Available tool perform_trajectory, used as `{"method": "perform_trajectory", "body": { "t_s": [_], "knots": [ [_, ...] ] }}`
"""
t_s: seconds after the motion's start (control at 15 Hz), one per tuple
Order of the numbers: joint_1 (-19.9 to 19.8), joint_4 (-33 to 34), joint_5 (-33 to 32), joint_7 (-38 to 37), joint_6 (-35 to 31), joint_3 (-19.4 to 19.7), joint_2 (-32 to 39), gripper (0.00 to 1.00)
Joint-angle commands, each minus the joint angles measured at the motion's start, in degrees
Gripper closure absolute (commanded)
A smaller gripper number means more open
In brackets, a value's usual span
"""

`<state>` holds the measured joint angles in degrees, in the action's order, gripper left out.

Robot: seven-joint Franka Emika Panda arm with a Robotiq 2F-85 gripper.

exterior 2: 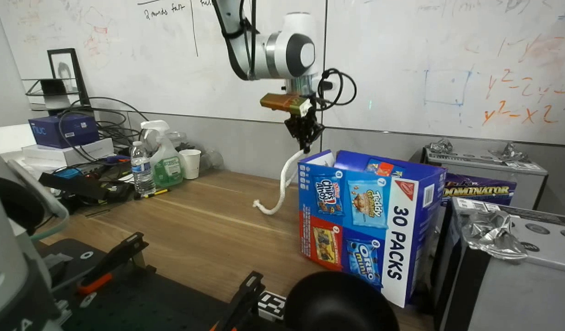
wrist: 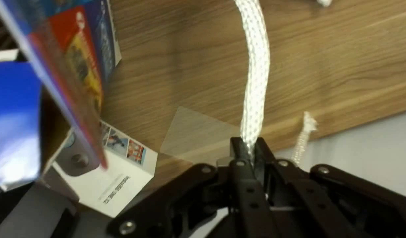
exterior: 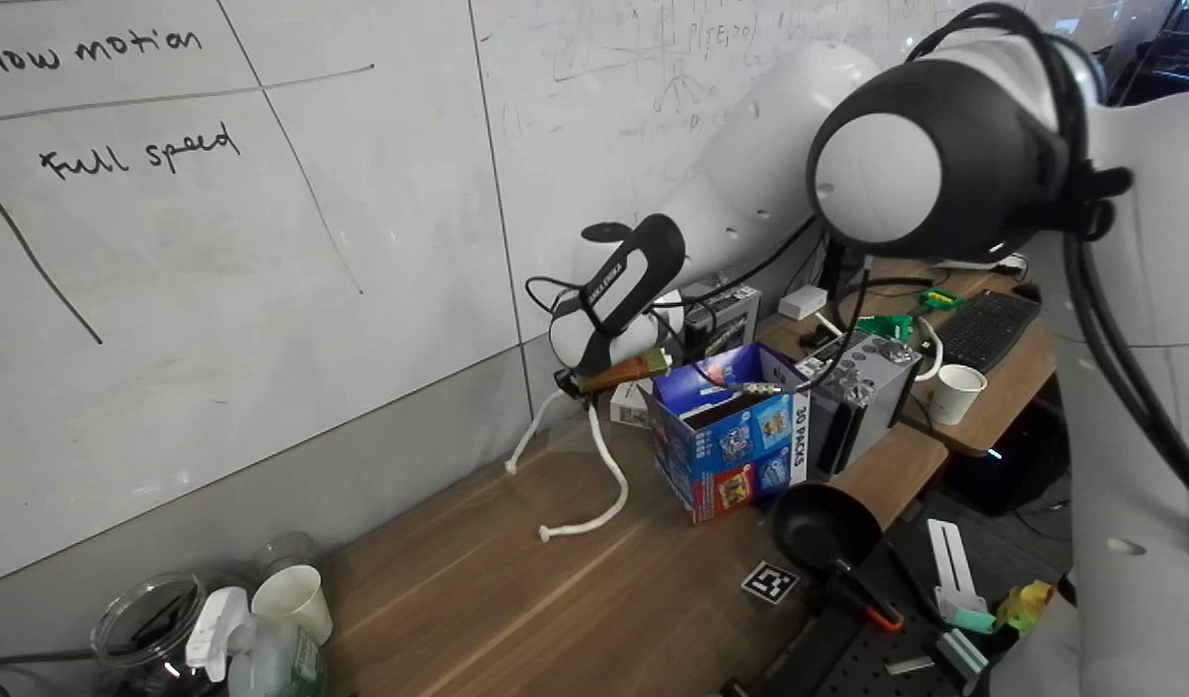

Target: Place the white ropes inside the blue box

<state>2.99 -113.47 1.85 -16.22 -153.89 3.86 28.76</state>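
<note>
A white rope (exterior: pixel 622 484) hangs from my gripper (exterior: pixel 580 395), its two ends dangling apart above the wooden table. In the wrist view the black fingers pinch the rope (wrist: pixel 257 59) between their tips, so the gripper (wrist: pixel 251 145) is shut on it. The blue box (exterior 2: pixel 365 202) with snack print stands upright on the table, its top open. My gripper (exterior 2: pixel 306 148) is beside the box and about level with its rim or slightly higher, not over the opening. In the wrist view the box (wrist: pixel 87 62) lies left of the fingers. Its inside shows only partly.
A small white box (wrist: pixel 123 178) sits close to the blue box, near the wall. In front is a black pan (exterior 2: pixel 340 303); grey metal units (exterior 2: pixel 508 271) stand beside the box. A spray bottle (exterior 2: pixel 166 158) and paper cup (exterior 2: pixel 189 163) are farther along the table. The whiteboard rises behind.
</note>
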Motion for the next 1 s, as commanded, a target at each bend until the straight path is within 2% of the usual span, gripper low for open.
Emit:
{"method": "perform_trajectory", "body": {
  "t_s": [0.0, 0.27, 0.53, 0.73, 0.93],
  "knots": [
    [1.52, -5.36, -1.71, -2.32, 4.25, 2.31, -11.74, 0.97],
    [2.59, -5.78, -8.71, -9.36, 12.29, 4.12, -21.46, 0.97],
    [1.42, -3.13, -18.61, -12.98, 23.44, 1.42, -30.42, 0.97],
    [0.07, 0.41, -21.39, -11.34, 30.73, -1.42, -34.86, 0.97],
    [-0.79, 2.80, -20.92, -4.00, 34.76, -2.85, -36.32, 0.97]
  ]
}}
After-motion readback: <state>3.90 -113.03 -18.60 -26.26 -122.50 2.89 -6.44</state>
